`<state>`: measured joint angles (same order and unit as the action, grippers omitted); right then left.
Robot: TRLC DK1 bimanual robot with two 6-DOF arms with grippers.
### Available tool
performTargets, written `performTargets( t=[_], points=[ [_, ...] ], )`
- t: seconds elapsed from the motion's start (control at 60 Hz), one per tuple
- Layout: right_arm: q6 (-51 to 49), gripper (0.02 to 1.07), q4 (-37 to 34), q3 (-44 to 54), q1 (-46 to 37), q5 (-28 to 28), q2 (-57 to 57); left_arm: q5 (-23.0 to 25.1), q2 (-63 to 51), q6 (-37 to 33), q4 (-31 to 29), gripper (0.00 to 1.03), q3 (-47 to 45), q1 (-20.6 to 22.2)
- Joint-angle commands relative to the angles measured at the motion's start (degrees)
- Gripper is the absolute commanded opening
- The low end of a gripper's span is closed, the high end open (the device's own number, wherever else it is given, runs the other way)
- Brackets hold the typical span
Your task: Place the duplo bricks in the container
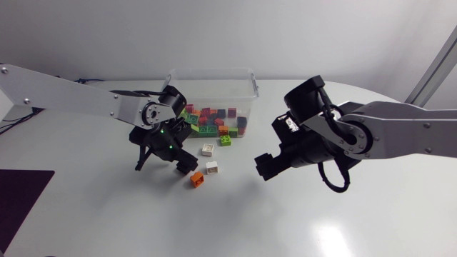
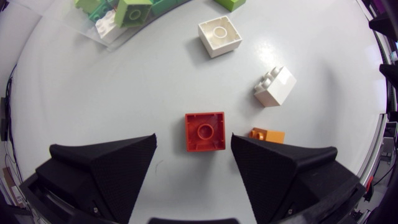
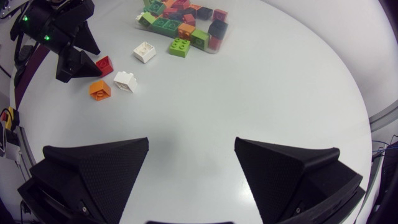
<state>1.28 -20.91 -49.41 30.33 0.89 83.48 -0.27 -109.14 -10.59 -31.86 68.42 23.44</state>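
Note:
A red brick (image 2: pixel 205 132) lies hollow side up on the white table between the fingers of my left gripper (image 2: pixel 194 146). The fingers stand apart, with a small gap on each side of the brick. Beside the gripper lie an orange brick (image 2: pixel 267 134) and a white brick (image 2: pixel 275 86); another white brick (image 2: pixel 219 36) lies further ahead. In the head view the left gripper (image 1: pixel 175 160) points down in front of the clear container (image 1: pixel 214 71), which holds several coloured bricks. My right gripper (image 1: pixel 263 165) hovers open and empty to the right of the loose bricks.
A green brick (image 1: pixel 225 140) lies at the container's front edge. The orange brick (image 1: pixel 197 179) and both white bricks (image 1: pixel 212 167) sit close together right of the left gripper. A dark mat (image 1: pixel 21 196) covers the table's left edge.

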Motion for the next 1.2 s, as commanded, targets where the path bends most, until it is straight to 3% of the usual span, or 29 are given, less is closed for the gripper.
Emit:
performTargets(
  t=[0.0, 0.467, 0.7, 0.733, 0.867, 1.183],
  points=[
    [-0.3, 1.02, 0.6, -1.0, 0.6, 0.7, 1.5, 0.9, -2.0, -1.1, -0.1, 0.72, 1.7, 0.5],
    [-1.1, 1.02, 2.3, -1.1, 1.1, 1.2, 3.7, 6.0, -4.8, -1.3, 0.7, 0.40, 3.5, -0.1],
    [-0.9, 1.02, 2.8, -1.2, 1.8, 1.1, 4.8, 5.9, -5.0, -1.5, 0.3, 0.38, 3.3, 0.0],
    [-0.9, 1.02, 3.0, -1.3, 2.1, 1.2, 5.0, 5.9, -4.9, -1.4, 0.2, 0.32, 3.3, -0.1],
    [-0.8, 1.02, 3.5, -1.8, 3.7, 1.1, 6.3, 5.5, -4.0, -1.5, -0.8, 0.29, 2.9, -0.3],
    [1.4, 1.02, 2.4, -7.7, 8.2, 1.0, 13.6, 5.4, 7.2, -3.4, -1.0, 0.30, 0.5, -2.1]
  ],
)
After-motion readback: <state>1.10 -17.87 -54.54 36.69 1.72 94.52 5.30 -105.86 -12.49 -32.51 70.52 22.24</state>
